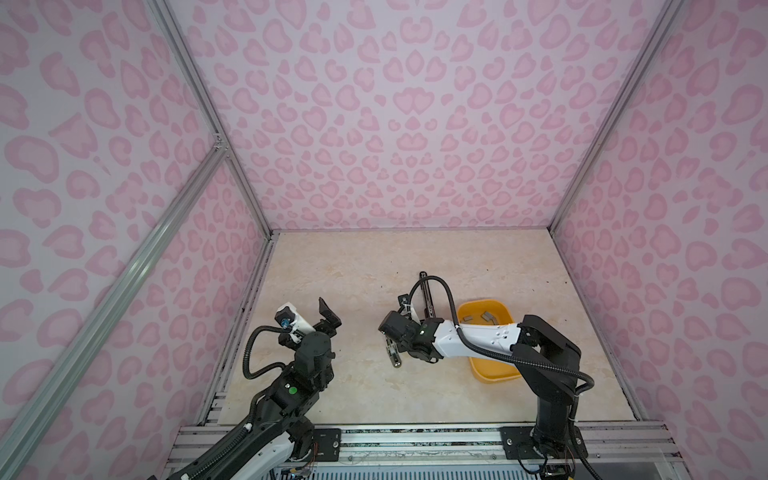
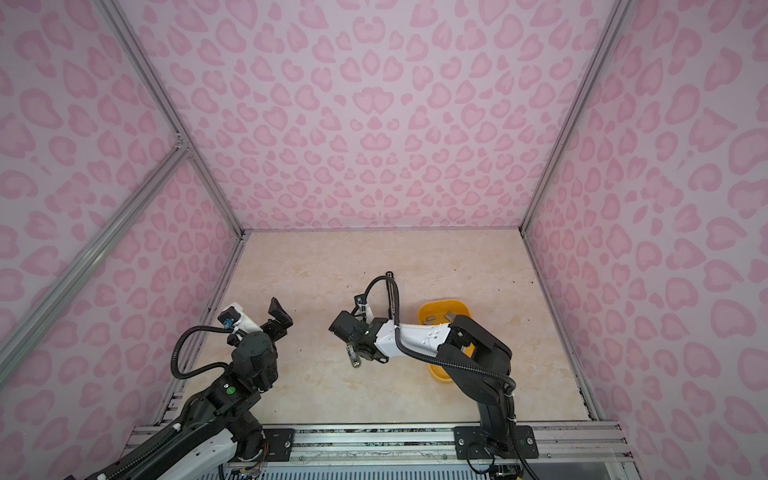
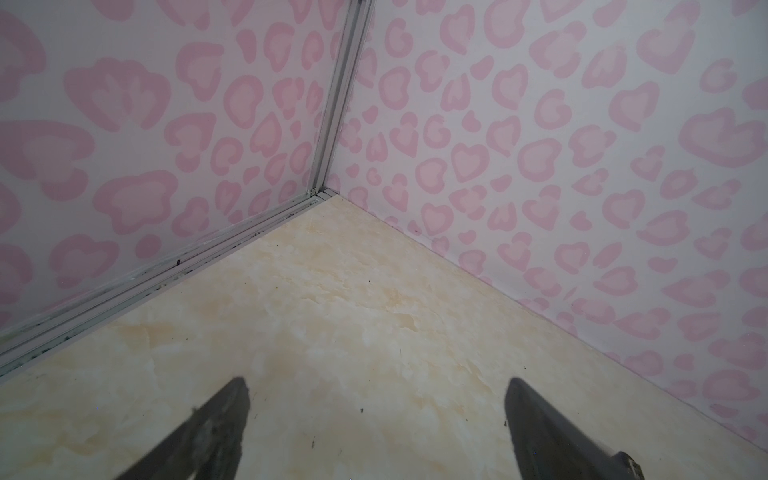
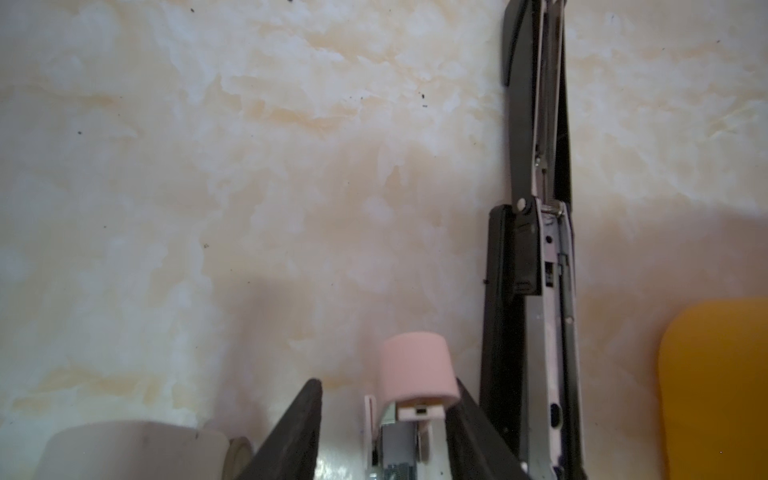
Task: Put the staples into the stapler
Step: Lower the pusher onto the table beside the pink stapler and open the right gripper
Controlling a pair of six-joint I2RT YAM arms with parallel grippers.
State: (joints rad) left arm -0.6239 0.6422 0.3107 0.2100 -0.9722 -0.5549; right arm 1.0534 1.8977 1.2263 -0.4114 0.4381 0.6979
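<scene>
A small pink stapler (image 4: 415, 370) stands between the fingers of my right gripper (image 4: 386, 382), its pink top lifted off the metal channel (image 4: 395, 449). One finger (image 4: 469, 415) touches its pink cap. The other finger (image 4: 299, 424) stands apart from it, so the gripper is open. In both top views this stapler (image 1: 393, 356) (image 2: 355, 360) shows just below the gripper (image 1: 397, 347). Grey staples (image 1: 469, 318) (image 2: 429, 320) lie in a yellow bin (image 1: 498, 376). My left gripper (image 1: 330, 316) (image 3: 377, 384) is open and empty over bare table at the left.
A long black stapler (image 1: 428, 291) (image 4: 536, 257) lies opened flat just behind the right gripper, next to the yellow bin (image 4: 715, 374). The right arm (image 1: 478, 338) crosses above the bin. Pink patterned walls close the table on three sides.
</scene>
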